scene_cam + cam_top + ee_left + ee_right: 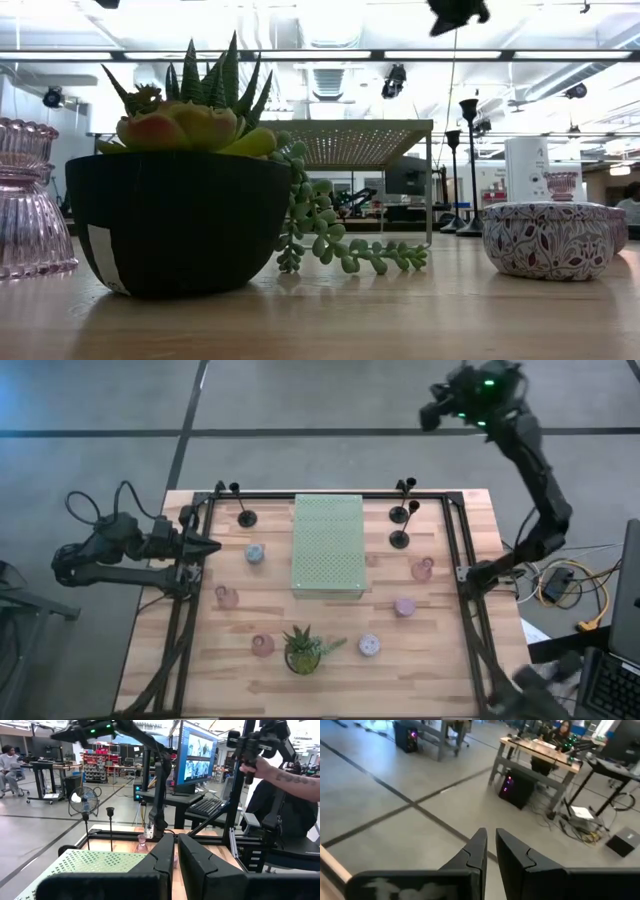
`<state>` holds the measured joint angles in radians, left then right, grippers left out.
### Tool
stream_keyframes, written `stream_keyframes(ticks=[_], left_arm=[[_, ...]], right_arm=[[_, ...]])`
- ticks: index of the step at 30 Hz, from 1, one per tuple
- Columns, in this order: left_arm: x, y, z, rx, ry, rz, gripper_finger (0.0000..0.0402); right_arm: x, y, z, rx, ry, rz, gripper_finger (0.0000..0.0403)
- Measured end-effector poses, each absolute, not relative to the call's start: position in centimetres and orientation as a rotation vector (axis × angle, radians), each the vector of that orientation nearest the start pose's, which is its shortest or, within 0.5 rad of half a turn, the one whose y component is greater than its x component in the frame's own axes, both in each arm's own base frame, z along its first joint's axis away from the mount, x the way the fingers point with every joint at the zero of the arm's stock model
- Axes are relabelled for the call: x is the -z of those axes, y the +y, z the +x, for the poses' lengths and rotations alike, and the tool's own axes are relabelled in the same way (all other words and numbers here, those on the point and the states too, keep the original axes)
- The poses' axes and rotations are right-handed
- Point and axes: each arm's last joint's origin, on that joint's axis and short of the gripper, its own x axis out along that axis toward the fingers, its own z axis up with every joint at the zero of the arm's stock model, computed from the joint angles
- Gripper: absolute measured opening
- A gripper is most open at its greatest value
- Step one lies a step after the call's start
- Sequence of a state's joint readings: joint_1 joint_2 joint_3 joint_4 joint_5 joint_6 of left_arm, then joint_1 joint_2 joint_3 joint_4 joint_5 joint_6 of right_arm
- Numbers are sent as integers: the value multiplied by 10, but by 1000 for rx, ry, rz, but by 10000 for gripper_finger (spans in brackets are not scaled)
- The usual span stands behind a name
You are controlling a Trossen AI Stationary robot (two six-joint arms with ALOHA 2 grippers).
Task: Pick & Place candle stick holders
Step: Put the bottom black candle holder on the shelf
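Observation:
Three black candle stick holders stand on their disc bases near the far edge: one far left (246, 517), two far right (400, 512) (400, 539). Squat cups stand on the wood: blue (255, 553), pink (228, 597) (262, 645) (423, 568), lilac (404, 606), and a patterned one (369, 646). My left gripper (212, 547) waits shut at the table's left edge, pointing level across the table. My right gripper (430, 416) is shut and raised high beyond the table's far right corner, over the floor (395, 795). Neither holds anything.
A green perforated platform (326, 545) stands on legs at the table's middle. A potted succulent (303, 650) sits near the front edge. A black frame (455, 530) runs round the table. A person (290, 785) stands beyond the right side holding a control handle.

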<state>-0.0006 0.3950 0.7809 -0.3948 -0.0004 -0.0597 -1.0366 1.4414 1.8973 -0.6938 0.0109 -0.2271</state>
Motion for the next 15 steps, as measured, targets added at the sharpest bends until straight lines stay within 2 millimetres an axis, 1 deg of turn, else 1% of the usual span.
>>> stream_keyframes(ticks=[2, 3, 6, 8, 11, 15], left_arm=[[-352, 0, 77, 0, 9, -60, 30], [-352, 0, 77, 0, 9, -60, 30], [-352, 0, 77, 0, 9, -60, 30], [-352, 0, 77, 0, 9, -60, 30], [-352, 0, 77, 0, 10, -60, 30], [-352, 0, 77, 0, 13, -60, 30]], right_arm=[[-511, -220, 123, 987, 309, -95, 34], [-512, -211, 118, 966, 309, -96, 34], [-507, -182, 107, 928, 332, -106, 34], [-500, -163, 102, 905, 317, -68, 34], [-485, -136, 91, 892, 287, 8, 34], [-452, -108, 73, 972, 322, 71, 34]])
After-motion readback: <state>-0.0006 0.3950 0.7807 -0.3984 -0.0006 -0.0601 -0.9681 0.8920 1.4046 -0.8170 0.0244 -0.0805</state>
